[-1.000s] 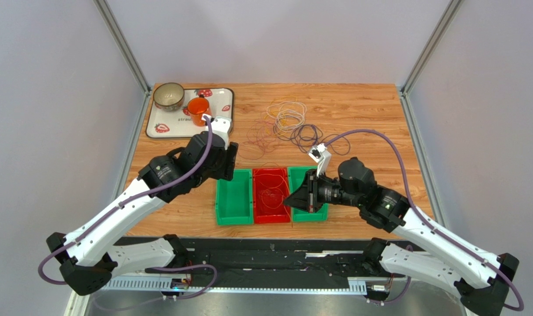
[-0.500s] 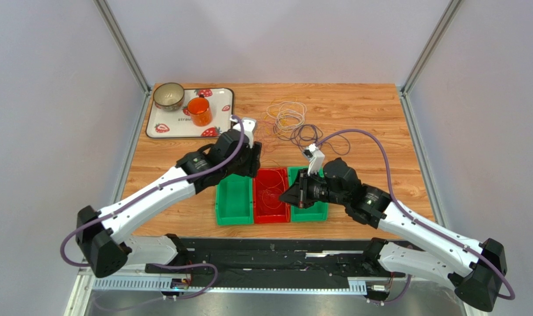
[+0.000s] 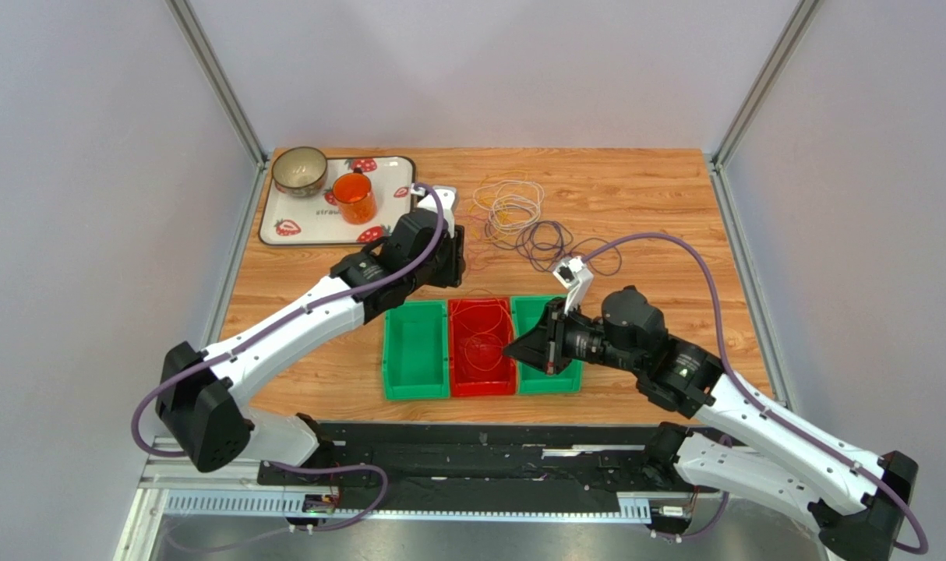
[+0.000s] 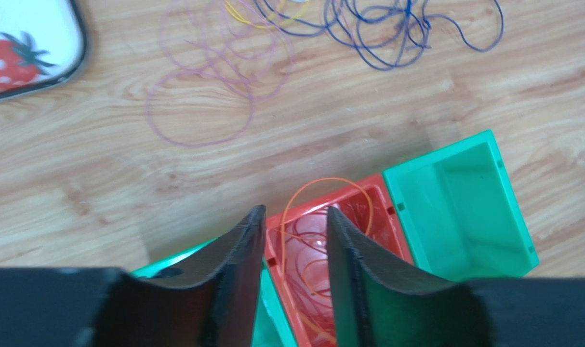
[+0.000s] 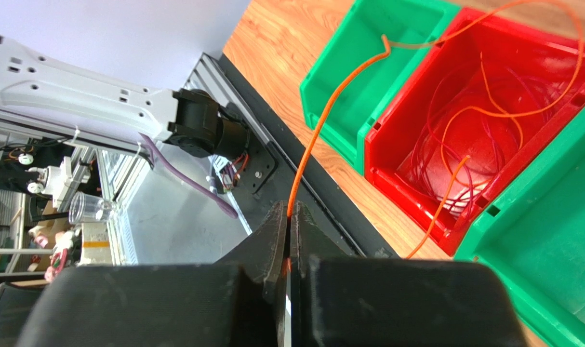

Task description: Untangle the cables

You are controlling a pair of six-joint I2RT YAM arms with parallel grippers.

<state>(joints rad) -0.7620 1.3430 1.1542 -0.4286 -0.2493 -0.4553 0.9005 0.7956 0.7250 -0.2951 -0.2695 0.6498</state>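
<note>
Right wrist view: right gripper clamped on orange cable by red bin; left gripper jaws apart, empty. Cable seems light, springy; take 1 strand's end.

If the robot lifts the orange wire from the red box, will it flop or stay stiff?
Probably bendy yet a bit springy: the orange wire arcs up from the shut right gripper instead of hanging limp. Being so thin, it is likely very light. Its loops in the red bin may drag along.
</note>
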